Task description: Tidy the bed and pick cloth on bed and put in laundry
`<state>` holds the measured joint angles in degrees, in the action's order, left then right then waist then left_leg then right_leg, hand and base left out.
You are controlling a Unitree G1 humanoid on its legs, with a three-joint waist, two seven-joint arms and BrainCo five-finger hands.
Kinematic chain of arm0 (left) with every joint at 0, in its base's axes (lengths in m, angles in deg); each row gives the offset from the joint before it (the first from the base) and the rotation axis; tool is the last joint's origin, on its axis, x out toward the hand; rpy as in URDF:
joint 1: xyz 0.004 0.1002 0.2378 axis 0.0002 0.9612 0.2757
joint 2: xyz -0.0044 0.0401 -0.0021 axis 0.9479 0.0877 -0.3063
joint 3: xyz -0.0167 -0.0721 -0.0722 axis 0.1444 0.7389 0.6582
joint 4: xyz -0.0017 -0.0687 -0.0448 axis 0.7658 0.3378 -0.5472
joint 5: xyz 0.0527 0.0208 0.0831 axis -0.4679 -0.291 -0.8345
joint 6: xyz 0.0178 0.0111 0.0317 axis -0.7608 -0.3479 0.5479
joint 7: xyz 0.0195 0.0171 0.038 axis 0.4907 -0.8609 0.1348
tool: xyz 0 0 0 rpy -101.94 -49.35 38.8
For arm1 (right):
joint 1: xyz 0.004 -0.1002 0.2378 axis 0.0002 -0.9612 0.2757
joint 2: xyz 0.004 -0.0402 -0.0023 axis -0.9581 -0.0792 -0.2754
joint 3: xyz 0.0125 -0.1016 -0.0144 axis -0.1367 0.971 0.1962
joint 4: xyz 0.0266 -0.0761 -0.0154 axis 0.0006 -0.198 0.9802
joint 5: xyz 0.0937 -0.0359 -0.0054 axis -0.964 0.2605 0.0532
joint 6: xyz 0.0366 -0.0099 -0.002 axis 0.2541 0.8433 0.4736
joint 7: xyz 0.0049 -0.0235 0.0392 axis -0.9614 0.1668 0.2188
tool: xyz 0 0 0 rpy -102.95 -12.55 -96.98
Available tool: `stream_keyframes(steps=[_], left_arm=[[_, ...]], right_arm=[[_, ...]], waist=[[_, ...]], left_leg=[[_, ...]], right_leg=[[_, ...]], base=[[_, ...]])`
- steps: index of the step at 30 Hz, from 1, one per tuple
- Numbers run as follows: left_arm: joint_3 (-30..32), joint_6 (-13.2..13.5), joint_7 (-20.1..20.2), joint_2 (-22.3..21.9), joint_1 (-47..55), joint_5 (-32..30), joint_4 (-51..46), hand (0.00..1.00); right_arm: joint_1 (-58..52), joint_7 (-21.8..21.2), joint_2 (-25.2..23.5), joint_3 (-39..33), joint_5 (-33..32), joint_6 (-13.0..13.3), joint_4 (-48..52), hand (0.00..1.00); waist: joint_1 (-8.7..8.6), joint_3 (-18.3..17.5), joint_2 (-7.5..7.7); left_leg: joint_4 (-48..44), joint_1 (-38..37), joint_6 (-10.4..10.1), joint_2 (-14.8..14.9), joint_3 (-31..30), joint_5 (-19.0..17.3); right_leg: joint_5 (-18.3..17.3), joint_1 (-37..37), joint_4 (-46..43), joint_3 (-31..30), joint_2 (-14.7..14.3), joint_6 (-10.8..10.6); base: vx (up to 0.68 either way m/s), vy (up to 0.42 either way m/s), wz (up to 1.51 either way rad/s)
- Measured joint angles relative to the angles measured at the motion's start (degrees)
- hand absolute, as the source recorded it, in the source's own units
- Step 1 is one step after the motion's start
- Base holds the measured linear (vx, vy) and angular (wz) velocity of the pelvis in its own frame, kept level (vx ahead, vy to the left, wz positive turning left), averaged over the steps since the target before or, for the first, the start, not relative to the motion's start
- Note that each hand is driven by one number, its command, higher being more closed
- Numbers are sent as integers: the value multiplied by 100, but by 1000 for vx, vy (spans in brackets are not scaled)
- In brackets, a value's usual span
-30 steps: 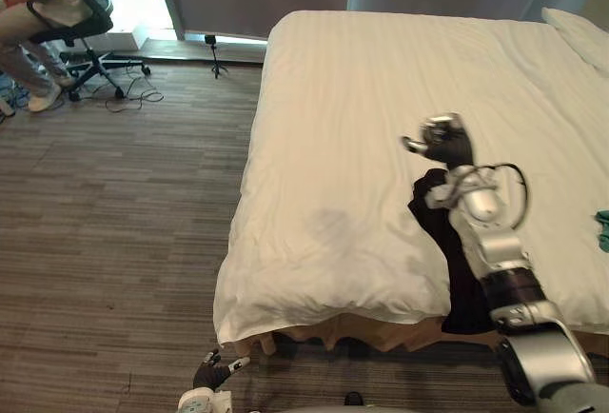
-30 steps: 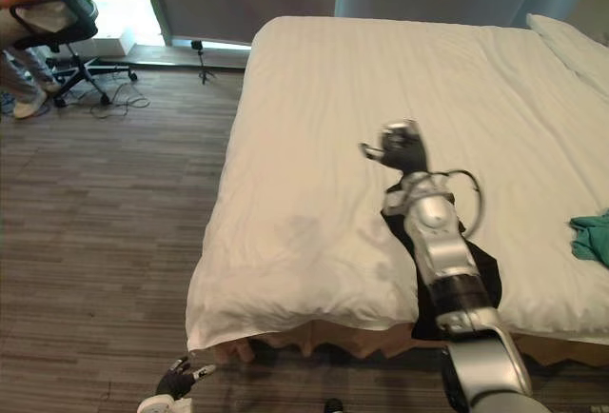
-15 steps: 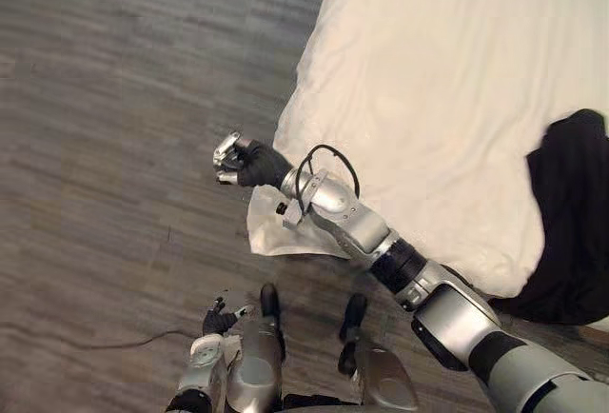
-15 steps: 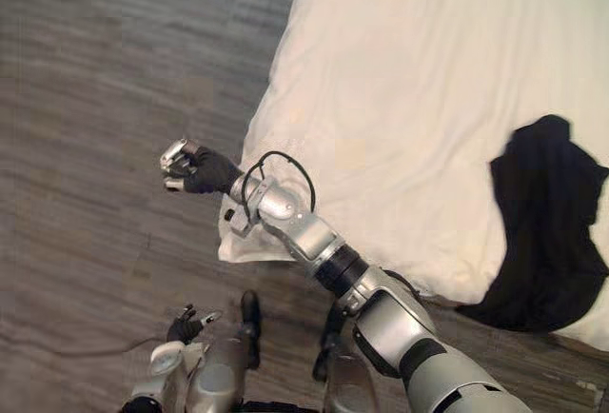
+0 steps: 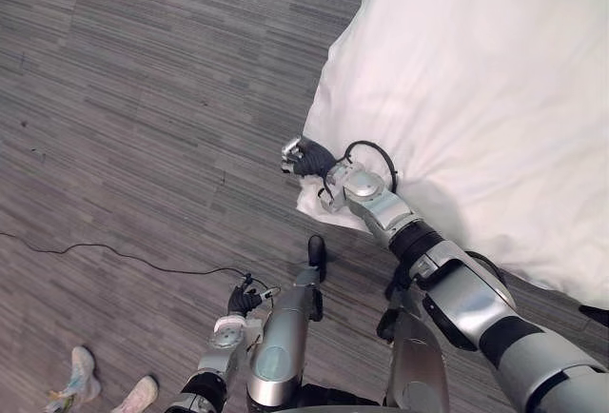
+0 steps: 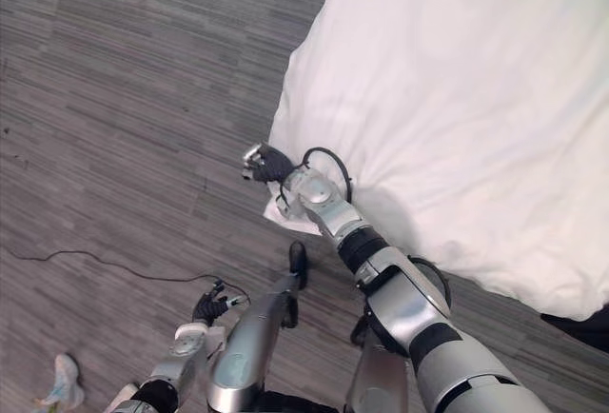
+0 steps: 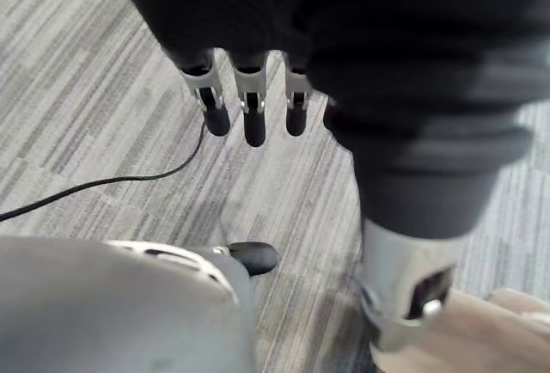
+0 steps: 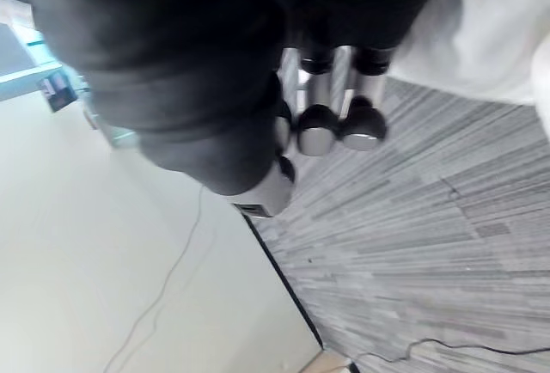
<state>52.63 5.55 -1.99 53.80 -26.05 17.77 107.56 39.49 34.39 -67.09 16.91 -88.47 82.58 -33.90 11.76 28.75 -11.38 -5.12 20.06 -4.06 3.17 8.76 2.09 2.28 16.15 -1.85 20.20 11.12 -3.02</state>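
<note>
The bed's white duvet (image 5: pixel 476 80) takes up the upper right, its corner (image 5: pixel 319 206) hanging down toward the floor. My right hand (image 5: pixel 306 157) is just off that corner, over the floor. Its fingers (image 8: pixel 331 124) are curled into a fist with nothing in them. A black cloth (image 6: pixel 582 327) hangs at the bed's edge at the far right, well away from both hands. My left hand (image 5: pixel 244 300) is low by my side above the floor, with its fingers (image 7: pixel 251 115) straight and nothing in them.
Striped grey-brown floor (image 5: pixel 143 99) spreads to the left of the bed. A person's pale shoes (image 5: pixel 76 375) stand at the bottom left corner.
The camera has swung down and left toward the bed's corner. My right arm has moved from above the black cloth to the bed's corner, still in a fist.
</note>
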Motion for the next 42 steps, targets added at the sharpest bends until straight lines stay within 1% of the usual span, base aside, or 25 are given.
stream_keyframes(steps=[2,4,5,7,8,11,12,13,14,16,18,19,20,22,23,25,29,30,32,33,35,36,38,39,42], left_arm=[[-95,88,99,4,48,4,1,0],[-87,181,118,32,124,1,-9,0],[-18,293,144,67,219,-5,-21,0],[62,317,164,71,296,-4,-24,0],[217,334,260,78,421,-5,-91,0],[528,248,365,111,579,-13,-127,0],[638,178,385,140,616,-23,-112,0],[713,103,389,182,668,-62,-87,0],[736,63,386,211,697,-108,-61,0],[941,-139,355,434,851,-408,233,0],[949,-256,324,547,861,-646,428,0],[976,-278,303,594,873,-717,481,0],[1037,-278,263,573,871,-818,564,0],[1036,-278,234,516,872,-861,570,0],[1028,-286,234,368,866,-869,578,0],[970,-284,236,262,866,-869,574,0],[862,-303,243,166,873,-867,658,0],[861,-350,249,170,880,-865,671,0],[858,-387,251,170,874,-857,671,0],[853,-386,250,170,850,-841,668,0],[803,-388,241,180,707,-784,662,0],[754,-385,240,181,453,-719,648,0],[680,-386,233,178,278,-673,618,0],[671,-385,216,174,227,-630,608,0],[661,-372,145,174,238,-461,551,0]], right_arm=[[33,-128,92,-65,-39,4,-457,100],[42,-215,104,-323,-89,37,-763,100],[-18,-457,167,-677,-283,94,-996,100],[-144,-633,227,-993,-315,121,-995,100],[-329,-937,355,-1227,-343,170,-888,100],[-832,-1345,543,-1347,-349,270,-227,100],[-1253,-1468,578,-1297,-349,310,391,100],[-1687,-1496,569,-1132,-339,371,985,100],[-1894,-1454,556,-993,-337,387,1273,100],[-2882,-1111,281,-417,-347,414,2747,100],[-3445,-938,165,-345,-552,437,3609,100],[-3633,-869,143,-344,-657,442,4015,100],[-3800,-763,127,-369,-947,450,4697,100],[-3875,-692,81,-480,-1265,454,5320,100],[-3836,-611,45,-668,-1622,518,5929,100],[-3683,-521,-58,-910,-1919,590,6133,100],[-3372,-153,-117,-1321,-2556,552,6105,100],[-3216,111,-118,-1426,-2595,464,5991,100],[-2972,333,-138,-1593,-2585,383,5666,100],[-2736,460,-143,-1680,-2574,356,5328,100],[-2331,535,-124,-1908,-2520,318,4808,100],[-1827,560,-50,-2256,-2513,319,4197,100],[-1460,557,138,-2484,-2513,316,3631,100],[-1257,532,327,-2602,-2516,314,3024,100],[-1301,482,581,-2785,-2510,302,1796,100]], waist=[[27,-48,-70],[24,-54,-79],[4,-54,-78],[-45,-51,-74],[-129,-38,-55],[-268,57,87],[-311,84,177],[-367,38,323],[-405,-9,421],[-622,-481,1027],[-708,-842,1319],[-743,-1023,1428],[-868,-1253,1543],[-918,-1415,1600],[-977,-1645,1594],[-989,-1727,1570],[-993,-1843,1492],[-1000,-1834,1472],[-1009,-1795,1414],[-1022,-1711,1334],[-1032,-1518,1302],[-1036,-1135,1164],[-1042,-787,1025],[-1017,-546,916],[-987,-374,807]], left_leg=[[0,-4,0,-15,-24,0],[1,-11,0,-33,-25,0],[12,-48,0,-81,-34,0],[15,-78,1,-118,-55,-3],[90,-178,7,-175,-60,-9],[157,-443,72,-262,44,0],[265,-649,90,-276,152,5],[390,-840,61,-285,225,-16],[463,-937,59,-285,278,-10],[831,-1376,-4,-200,559,42],[969,-1641,-69,-108,725,42],[1039,-1749,-96,-70,809,41],[1102,-1909,-124,-16,847,37],[1102,-2017,-159,30,964,9],[1103,-2057,-183,72,998,-12],[1103,-2173,-199,112,1098,0],[1103,-2286,-201,156,1106,-1],[1103,-2275,-201,161,1102,0],[1102,-2191,-206,156,1095,10],[1100,-2107,-193,142,1091,29],[989,-1920,-177,136,1067,36],[717,-1610,-149,131,997,-13],[543,-1385,-139,119,943,-37],[484,-1263,-122,121,940,-11],[510,-1184,-97,140,947,69]], right_leg=[[4,-20,-1,43,11,-6],[39,-22,4,46,31,-62],[101,-38,12,40,61,-127],[175,-64,51,20,77,-154],[305,-211,182,-12,101,-196],[490,-503,427,-103,149,-235],[540,-631,476,-195,155,-263],[570,-747,540,-231,153,-283],[573,-794,581,-262,145,-296],[559,-925,697,-544,5,-289],[503,-1043,697,-668,-101,-266],[490,-1080,697,-721,-150,-260],[456,-1173,697,-785,-215,-206],[429,-1232,697,-846,-249,-163],[430,-1235,696,-900,-296,-156],[433,-1317,695,-943,-331,-153],[431,-1416,695,-949,-386,-152],[435,-1404,695,-954,-389,-148],[467,-1321,694,-961,-385,-113],[508,-1234,689,-981,-378,-92],[517,-1027,522,-993,-346,-81],[484,-751,285,-1005,-287,-77],[454,-563,145,-1009,-234,-76],[458,-439,94,-1022,-227,-83],[498,-325,97,-1091,-282,-50]], base=[[-119,15,8],[-133,46,1],[-117,56,0],[-133,84,3],[-126,113,0],[-123,128,-18],[-76,68,-36],[-87,76,-40],[-46,38,-55],[29,-25,-69],[96,-62,-51],[127,-79,-43],[104,-63,-32],[87,-50,-28],[81,-48,-26],[79,-47,-20],[33,-37,-5],[0,0,0],[-59,-20,0],[-87,-17,-1],[-136,-7,9],[-220,-7,22],[-167,-10,15],[-111,-20,0],[-35,-24,-8]])
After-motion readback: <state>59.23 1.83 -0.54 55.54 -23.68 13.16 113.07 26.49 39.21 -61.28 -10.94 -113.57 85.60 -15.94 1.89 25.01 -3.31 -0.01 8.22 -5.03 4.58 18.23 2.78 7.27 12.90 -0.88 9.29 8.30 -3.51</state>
